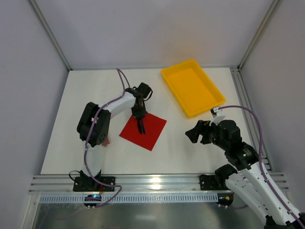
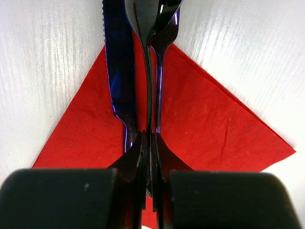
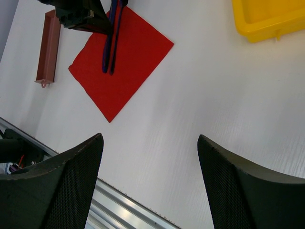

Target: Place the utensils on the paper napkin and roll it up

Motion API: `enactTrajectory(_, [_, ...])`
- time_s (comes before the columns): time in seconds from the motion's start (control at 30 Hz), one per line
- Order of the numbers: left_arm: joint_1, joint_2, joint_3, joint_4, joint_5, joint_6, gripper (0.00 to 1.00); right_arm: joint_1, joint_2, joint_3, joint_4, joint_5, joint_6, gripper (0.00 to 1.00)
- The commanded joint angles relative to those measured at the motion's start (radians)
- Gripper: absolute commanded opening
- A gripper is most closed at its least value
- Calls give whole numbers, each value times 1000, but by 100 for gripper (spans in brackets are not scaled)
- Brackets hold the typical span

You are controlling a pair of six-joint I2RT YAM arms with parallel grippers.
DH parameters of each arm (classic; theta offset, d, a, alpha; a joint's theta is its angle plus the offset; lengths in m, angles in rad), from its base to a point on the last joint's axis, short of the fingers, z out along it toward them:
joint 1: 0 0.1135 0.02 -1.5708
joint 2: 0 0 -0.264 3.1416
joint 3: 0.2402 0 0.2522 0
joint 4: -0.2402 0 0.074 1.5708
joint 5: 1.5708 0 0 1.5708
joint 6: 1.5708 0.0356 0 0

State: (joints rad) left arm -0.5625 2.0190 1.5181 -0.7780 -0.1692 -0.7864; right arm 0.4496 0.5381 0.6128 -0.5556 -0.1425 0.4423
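The red paper napkin (image 1: 143, 130) lies flat on the white table, also in the left wrist view (image 2: 209, 124) and the right wrist view (image 3: 138, 52). My left gripper (image 1: 139, 121) is over the napkin, shut on the black spoon: only its handle pinched between the jaws, its bowl reaching over the napkin's far corner. The utensils also show in the right wrist view (image 3: 110, 47), lying along the napkin. My right gripper (image 1: 196, 133) is open and empty, held above bare table to the right of the napkin.
A yellow plastic tray (image 1: 210, 100) stands at the back right, its corner in the right wrist view (image 3: 267, 26). A brownish-red rectangular block (image 3: 46, 52) lies left of the napkin. The aluminium rail (image 1: 157, 183) runs along the near edge.
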Motion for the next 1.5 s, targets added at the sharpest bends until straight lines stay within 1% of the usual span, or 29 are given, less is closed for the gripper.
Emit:
enactTrajectory(0.0, [-1, 15, 7, 5, -16, -22, 5, 3, -13, 31, 6, 14, -17, 80])
enactTrajectory(0.13, [0, 15, 5, -3, -30, -24, 8, 3, -13, 35, 5, 12, -16, 80])
enactTrajectory(0.27, [-2, 11, 1, -4, -36, -24, 16, 3, -10, 30, 10, 11, -13, 80])
enactTrajectory(0.37, [0, 9, 1, -3, -32, -25, 19, 3, -7, 31, 10, 9, -13, 80])
enactTrajectory(0.57, [-13, -31, 8, 2, -3, -16, 22, 1, 8, 38, 26, -8, 7, 80])
enactTrajectory(0.63, [-20, -68, 17, -4, 5, -7, 22, 3, 28, 41, 40, -19, 45, 80])
enactTrajectory(0.7, [-22, -101, 28, -9, 16, 9, 25, 3, 86, 54, 36, 1, 119, 79])
enactTrajectory(0.73, [-22, -146, 27, -4, 19, 15, 25, 1, 114, 62, 31, 15, 156, 79])
enactTrajectory(0.77, [-22, -169, 21, 2, 17, 30, 28, 3, 159, 70, 31, 18, 227, 79])
enactTrajectory(0.8, [-22, -196, 16, 2, 16, 30, 29, 3, 186, 71, 42, 5, 228, 80])
enactTrajectory(0.83, [-22, -245, 7, 9, 13, 51, 31, 8, 207, 68, 55, -9, 302, 80])
enactTrajectory(0.9, [-19, -302, -16, 26, 14, 71, 34, 21, 271, 59, 101, -9, 375, 80])
enactTrajectory(0.93, [-19, -330, -51, 57, 19, 100, 38, 37, 290, 58, 111, 9, 428, 80])
enactTrajectory(0.97, [-19, -397, -73, 69, 16, 110, 39, 72, 309, 61, 126, 35, 456, 80])
enactTrajectory(1.0, [-17, -429, -100, 83, 10, 116, 41, 95, 347, 65, 128, 56, 481, 80])
enactTrajectory(1.03, [-16, -468, -148, 92, -6, 124, 45, 113, 367, 74, 132, 96, 539, 80])
enactTrajectory(1.07, [-10, -538, -179, 112, -10, 130, 47, 157, 384, 77, 152, 110, 567, 82])
enactTrajectory(1.1, [-7, -581, -206, 121, -18, 133, 51, 178, 420, 80, 163, 124, 599, 83])
enactTrajectory(1.13, [-4, -615, -231, 129, -33, 137, 60, 199, 437, 84, 169, 176, 640, 83])
enactTrajectory(1.17, [3, -647, -284, 140, -35, 144, 65, 245, 457, 87, 193, 193, 698, 83])
enactTrajectory(1.2, [21, -707, -304, 138, -30, 148, 72, 268, 480, 87, 218, 213, 726, 84])
enactTrajectory(1.23, [29, -730, -326, 134, -38, 153, 84, 294, 525, 93, 232, 230, 751, 84])
enactTrajectory(1.33, [52, -819, -410, 138, -41, 170, 87, 362, 614, 117, 275, 265, 828, 86])
enactTrajectory(1.37, [56, -836, -429, 140, -42, 173, 87, 379, 672, 142, 278, 296, 849, 86])
enactTrajectory(1.4, [62, -851, -473, 144, -41, 176, 87, 397, 697, 153, 284, 308, 883, 87])
enactTrajectory(1.47, [75, -891, -513, 151, -41, 176, 87, 435, 773, 171, 316, 316, 918, 87])
